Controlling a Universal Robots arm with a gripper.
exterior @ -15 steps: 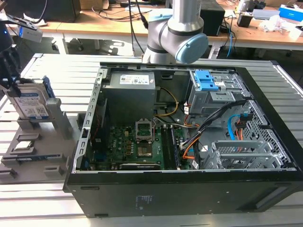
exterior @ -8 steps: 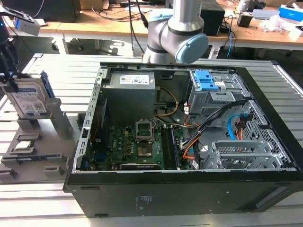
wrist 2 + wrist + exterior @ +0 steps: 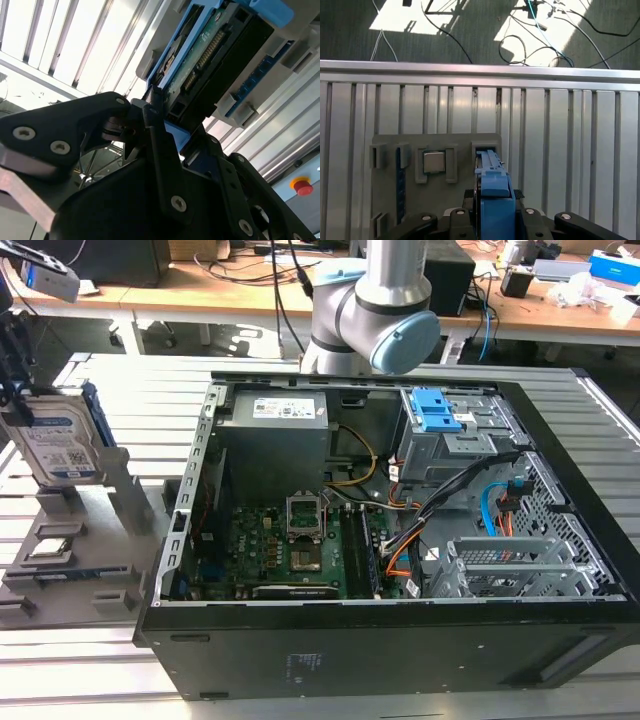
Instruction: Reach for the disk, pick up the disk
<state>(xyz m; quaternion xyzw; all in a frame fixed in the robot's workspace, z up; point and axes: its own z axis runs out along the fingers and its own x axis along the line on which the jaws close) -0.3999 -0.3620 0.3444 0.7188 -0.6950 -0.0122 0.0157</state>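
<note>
1. Lab room, wooden desks (image 3: 200, 290) at the back carrying cables and boxes. In front, a slotted aluminium tabletop (image 3: 100, 660).
2. Black metal computer case (image 3: 400, 640) lies on its side on the tabletop, side panel off. Green motherboard (image 3: 290, 550) on its floor; small blue plastic latch pair (image 3: 437, 410) on the drive cage at the far corner.
3. Grey robot arm (image 3: 375, 310) with a pale-blue joint cap stands behind the case.
4. Flat grey plastic holder (image 3: 100, 570) with moulded slots sits on the tabletop, just beside the case on the exterior view's left.
5. Flat rectangular silver metal disk (image 3: 55, 445), white-and-blue label, bright blue plastic bracket: upright over the holder's far end, label facing the exterior camera. Its lower edge is at the holder's slot; can't tell whether it is clear of it.
6. Black tool (image 3: 494, 196) comes down on the disk from above and is clamped on it. The blue bracket runs edge-on between the fingers (image 3: 156, 125) in both wrist views, with one fingertip against the bracket in the second wrist view.
7. Small square silver processor chip (image 3: 50, 548) lies flat in a holder pocket, near the disk's slot and apart from it.
8. Red button (image 3: 302, 186) at the tabletop's edge in the second wrist view.
</note>
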